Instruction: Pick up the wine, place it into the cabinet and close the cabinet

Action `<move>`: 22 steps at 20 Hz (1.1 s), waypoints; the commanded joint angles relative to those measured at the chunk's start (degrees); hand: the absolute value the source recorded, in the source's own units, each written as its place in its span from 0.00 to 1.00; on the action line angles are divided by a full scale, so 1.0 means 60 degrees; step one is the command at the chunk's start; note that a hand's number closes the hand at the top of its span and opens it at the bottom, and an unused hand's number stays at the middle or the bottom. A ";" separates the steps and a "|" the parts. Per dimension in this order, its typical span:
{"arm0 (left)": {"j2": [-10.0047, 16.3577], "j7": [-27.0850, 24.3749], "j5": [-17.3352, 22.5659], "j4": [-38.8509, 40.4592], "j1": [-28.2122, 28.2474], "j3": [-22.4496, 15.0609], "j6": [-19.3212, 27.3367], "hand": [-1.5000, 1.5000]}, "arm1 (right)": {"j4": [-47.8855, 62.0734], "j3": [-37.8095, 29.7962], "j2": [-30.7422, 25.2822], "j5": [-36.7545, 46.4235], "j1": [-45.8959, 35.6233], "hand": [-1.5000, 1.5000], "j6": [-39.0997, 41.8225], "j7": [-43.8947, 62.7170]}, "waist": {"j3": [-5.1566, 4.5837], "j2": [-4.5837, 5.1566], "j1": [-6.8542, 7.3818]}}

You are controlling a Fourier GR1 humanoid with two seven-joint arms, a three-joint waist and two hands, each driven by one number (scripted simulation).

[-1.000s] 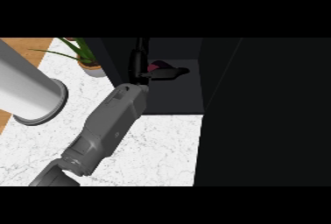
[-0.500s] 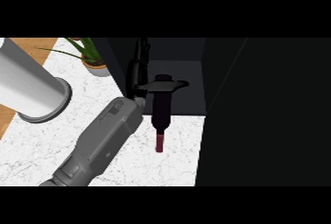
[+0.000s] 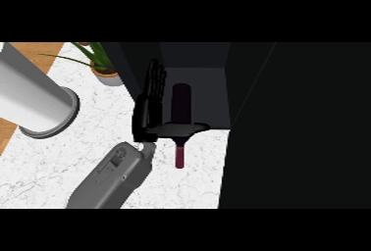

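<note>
The wine [image 3: 181, 100], a dark red bottle, points base to 12 inside the open dark cabinet [image 3: 210, 78], neck toward 6.

wine [image 3: 180, 100] 1 | cabinet [image 3: 211, 86] 1 | plant [image 3: 106, 73] 1 | hand [image 3: 148, 112] 1 | cyl [image 3: 33, 98] 1

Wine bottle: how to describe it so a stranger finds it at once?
Find the dark open cabinet at the white marble counter. In its opening lies the wine bottle, dark body inside, red neck pointing out over the counter. It is the only slim dark-red thing, unlike the green potted plant at left, and the thumb of the left hand crosses it.
</note>
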 commanded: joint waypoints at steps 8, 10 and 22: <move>0.0480 0.0089 -0.0995 -0.4422 0.3583 -0.1716 0.0996 0.00 | -0.2029 0.0021 -0.0355 -0.0269 -0.0213 0.00 -0.0278 0.1356 | -0.0006 0.0067 -0.0044; 0.0962 -0.0395 -0.0942 -0.4517 0.4410 -0.1667 0.0399 0.00 | -0.1953 0.0070 -0.0682 -0.0562 0.0098 1.00 0.0126 0.1264 | -0.0005 0.0088 -0.0086; 0.2787 -0.0466 -0.0692 -0.6646 0.6403 -0.0916 -0.0024 0.00 | -0.1923 0.3427 -0.1355 -0.0284 0.0206 1.00 0.1507 0.1733 | -0.0028 0.0055 -0.0004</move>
